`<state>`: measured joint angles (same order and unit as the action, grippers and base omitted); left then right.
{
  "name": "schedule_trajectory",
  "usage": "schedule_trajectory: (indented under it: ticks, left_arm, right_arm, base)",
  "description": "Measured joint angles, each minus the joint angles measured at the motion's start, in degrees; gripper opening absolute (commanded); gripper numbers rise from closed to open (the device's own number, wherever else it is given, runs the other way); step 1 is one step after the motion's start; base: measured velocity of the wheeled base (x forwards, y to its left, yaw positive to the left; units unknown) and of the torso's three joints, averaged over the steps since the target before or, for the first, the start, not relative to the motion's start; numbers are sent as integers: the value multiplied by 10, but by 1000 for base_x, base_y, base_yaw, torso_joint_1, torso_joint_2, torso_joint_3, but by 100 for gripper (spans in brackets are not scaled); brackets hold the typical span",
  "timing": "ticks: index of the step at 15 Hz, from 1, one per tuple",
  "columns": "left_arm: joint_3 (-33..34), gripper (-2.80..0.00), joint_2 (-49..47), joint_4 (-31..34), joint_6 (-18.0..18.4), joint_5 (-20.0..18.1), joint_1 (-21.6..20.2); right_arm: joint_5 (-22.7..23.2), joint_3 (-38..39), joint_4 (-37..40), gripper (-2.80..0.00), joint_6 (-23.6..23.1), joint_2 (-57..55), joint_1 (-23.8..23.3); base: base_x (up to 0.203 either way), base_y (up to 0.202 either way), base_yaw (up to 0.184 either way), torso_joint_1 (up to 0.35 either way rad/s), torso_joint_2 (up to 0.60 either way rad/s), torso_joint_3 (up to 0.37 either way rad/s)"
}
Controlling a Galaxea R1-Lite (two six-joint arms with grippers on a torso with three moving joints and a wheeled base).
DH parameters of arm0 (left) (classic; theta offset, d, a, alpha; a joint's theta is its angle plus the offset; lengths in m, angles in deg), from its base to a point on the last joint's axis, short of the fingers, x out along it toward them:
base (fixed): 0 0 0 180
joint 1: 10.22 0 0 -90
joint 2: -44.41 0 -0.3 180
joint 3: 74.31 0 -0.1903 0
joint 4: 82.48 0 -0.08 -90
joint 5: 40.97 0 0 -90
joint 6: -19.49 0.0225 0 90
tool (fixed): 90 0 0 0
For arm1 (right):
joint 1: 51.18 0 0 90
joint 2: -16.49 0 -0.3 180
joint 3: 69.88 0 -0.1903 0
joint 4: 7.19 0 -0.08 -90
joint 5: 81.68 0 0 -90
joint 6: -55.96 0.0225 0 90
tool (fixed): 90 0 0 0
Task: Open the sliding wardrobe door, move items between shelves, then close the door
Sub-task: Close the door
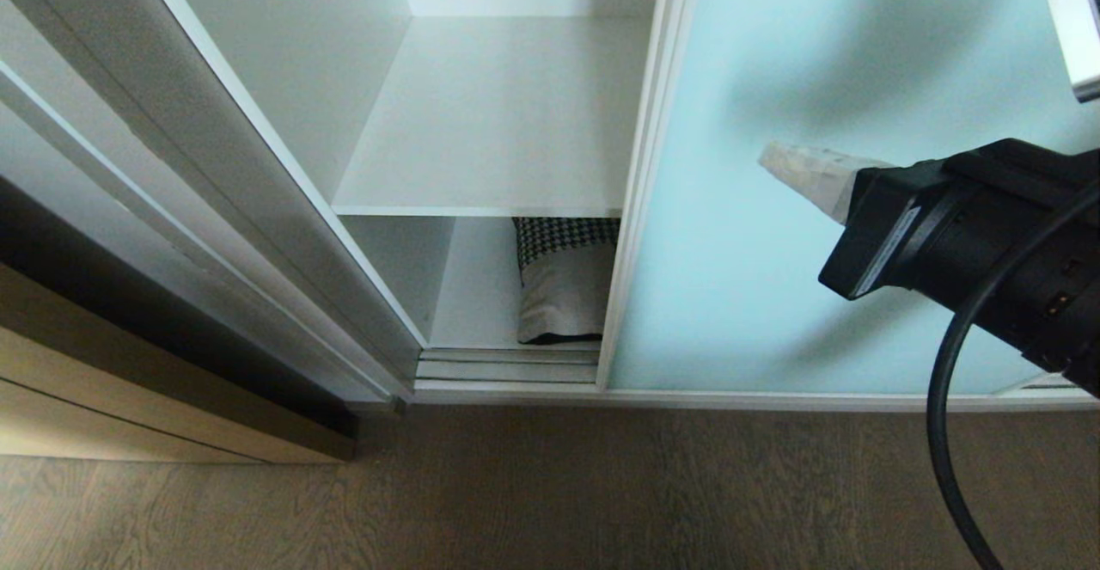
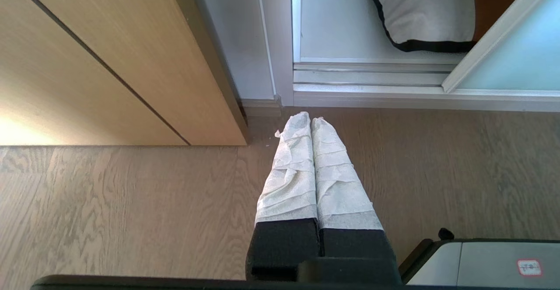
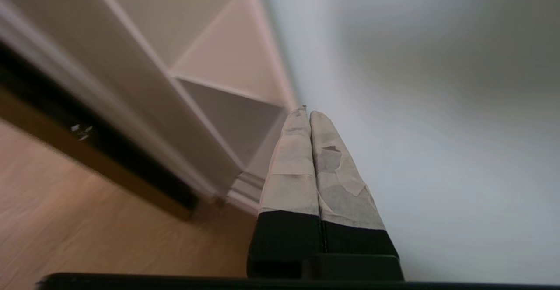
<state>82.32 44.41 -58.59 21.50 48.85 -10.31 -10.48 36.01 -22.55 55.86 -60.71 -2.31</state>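
Wardrobe partly open, right pincer raised before the glass door, cushion on the lowest shelf.

The right pincer, its tape-wrapped fingers pressed shut and empty, reaches in from the right at about the height of the middle shelf, pointing left toward the white frame edge of the frosted pale aqua-blue glass sliding wardrobe door. The left pincer shows only in its own wrist view, closed, empty, hanging low above the brown wood-grain floor near the tan wooden door. The soft patchwork cushion with houndstooth and cream panels lies flat on the bottom white shelf board, against the door's frame; the broad white shelf above is bare. The left wrist view best shows the cushion's dark piping.
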Motion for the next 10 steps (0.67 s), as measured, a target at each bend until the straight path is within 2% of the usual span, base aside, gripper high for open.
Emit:
schedule_trajectory:
  ticks: [10]
  left_arm:
    - [0, -280, 0, 0, 0, 0, 0]
  right_arm:
    - [8, -13, -2, -280, 11, -46, 72]
  base:
    - [0, 0, 0, 0, 0, 0]
